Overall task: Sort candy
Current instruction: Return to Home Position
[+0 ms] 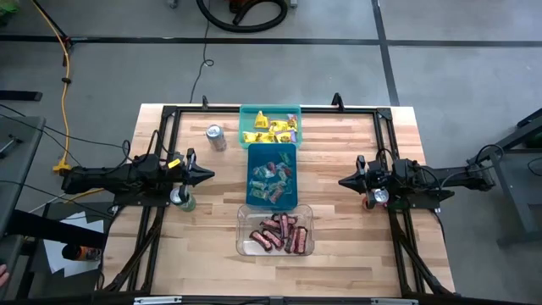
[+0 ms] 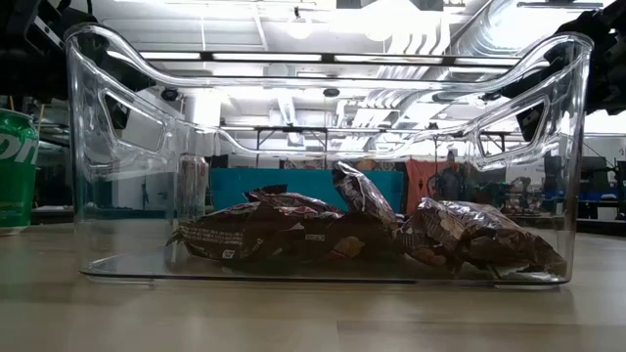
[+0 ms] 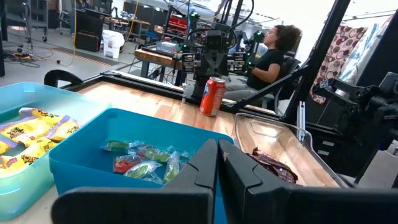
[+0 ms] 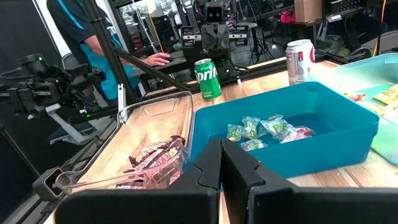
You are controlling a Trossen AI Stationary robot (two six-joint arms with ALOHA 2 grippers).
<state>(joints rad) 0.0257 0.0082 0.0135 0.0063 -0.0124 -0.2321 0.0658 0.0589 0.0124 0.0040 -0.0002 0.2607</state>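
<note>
Wooden table point(image 1: 356, 246) bears sorted candy point(image 1: 271, 180); apparently workshop point(image 3: 124, 25) beyond.

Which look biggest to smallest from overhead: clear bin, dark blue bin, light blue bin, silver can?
Largest, the clear bin.
Next, the dark blue bin, then the light blue bin.
Smallest, the silver can.

Robotics lab or workshop. Pale wooden butcher-block table point(image 1: 347, 144) in black metal framing, on a grey concrete floor point(image 1: 466, 68) crossed by dark taped lines. Long yellow cable point(image 1: 65, 102) trailing over that floor. Overhead, exposed silver ventilation ducts point(image 2: 489, 24) and bright strip lights point(image 2: 274, 59). Beyond, a second black robot rig point(image 3: 213, 53) on a bench, cluttered workstations, a seated person in a dark top point(image 3: 268, 59).
</note>
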